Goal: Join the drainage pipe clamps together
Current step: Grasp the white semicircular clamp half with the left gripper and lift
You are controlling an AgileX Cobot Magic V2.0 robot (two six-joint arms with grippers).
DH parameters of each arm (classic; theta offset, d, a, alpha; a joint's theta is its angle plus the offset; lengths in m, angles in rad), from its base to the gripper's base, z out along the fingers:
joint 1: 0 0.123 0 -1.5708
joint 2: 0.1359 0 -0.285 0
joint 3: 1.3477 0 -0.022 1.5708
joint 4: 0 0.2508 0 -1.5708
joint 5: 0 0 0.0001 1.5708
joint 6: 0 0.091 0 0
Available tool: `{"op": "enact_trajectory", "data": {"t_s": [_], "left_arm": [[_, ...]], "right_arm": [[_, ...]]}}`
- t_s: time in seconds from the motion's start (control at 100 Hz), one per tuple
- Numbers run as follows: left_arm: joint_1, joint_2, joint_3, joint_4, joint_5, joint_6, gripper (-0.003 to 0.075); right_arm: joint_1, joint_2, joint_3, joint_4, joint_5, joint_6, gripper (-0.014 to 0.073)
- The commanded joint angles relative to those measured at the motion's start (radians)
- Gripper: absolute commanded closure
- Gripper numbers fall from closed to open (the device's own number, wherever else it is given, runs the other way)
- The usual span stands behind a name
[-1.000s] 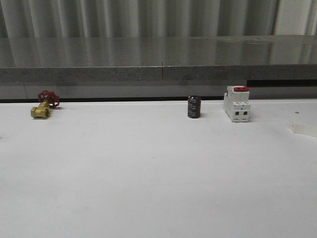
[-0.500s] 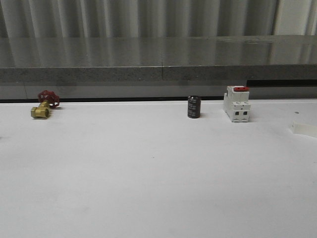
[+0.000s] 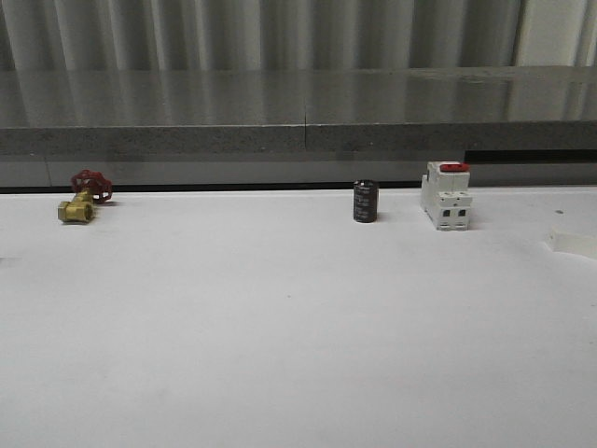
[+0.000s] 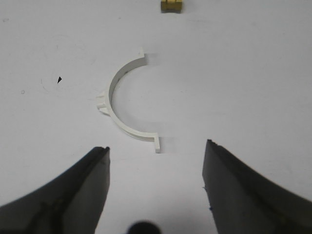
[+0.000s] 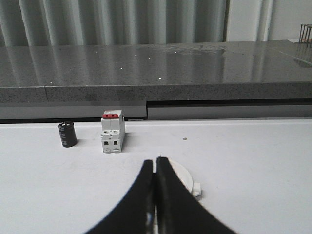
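On the desk (image 3: 280, 355): a brass valve (image 3: 82, 198) is seen at 9 o'clock, a black cylinder (image 3: 366, 201) and white breaker (image 3: 446, 196) at 2 to 3 o'clock.
Left clamp half (image 4: 125, 105): laid flat on the desk, apart from the left gripper (image 4: 156, 156).
Left jaws: spread wide, nothing held.
Right clamp half (image 5: 187, 181): lying just behind the right gripper (image 5: 155, 168); contact cannot be told.
Right jaws: pressed together.
Change: at 3 o'clock, the white piece (image 3: 574, 244) is seen paler than a second ago.

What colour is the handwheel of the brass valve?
Red; the handwheel of the brass valve shows best in the front view.
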Motion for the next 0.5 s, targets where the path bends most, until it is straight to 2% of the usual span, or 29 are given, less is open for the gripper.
{"op": "enact_trajectory", "data": {"t_s": [0.0, 0.22, 0.49], "left_arm": [[0.030, 0.087, -0.076, 0.010, -0.056, -0.025, 0.0276], [0.128, 0.323, -0.188, -0.008, -0.016, -0.035, 0.0283], [0.146, 0.616, -0.339, -0.011, 0.067, -0.035, 0.0282]], "right_arm": [[-0.008, -0.019, -0.016, -0.001, -0.069, -0.009, 0.0660], [-0.008, -0.019, -0.016, -0.001, -0.069, -0.009, 0.0660], [-0.008, -0.019, -0.016, -0.001, -0.069, -0.009, 0.0660]]}}
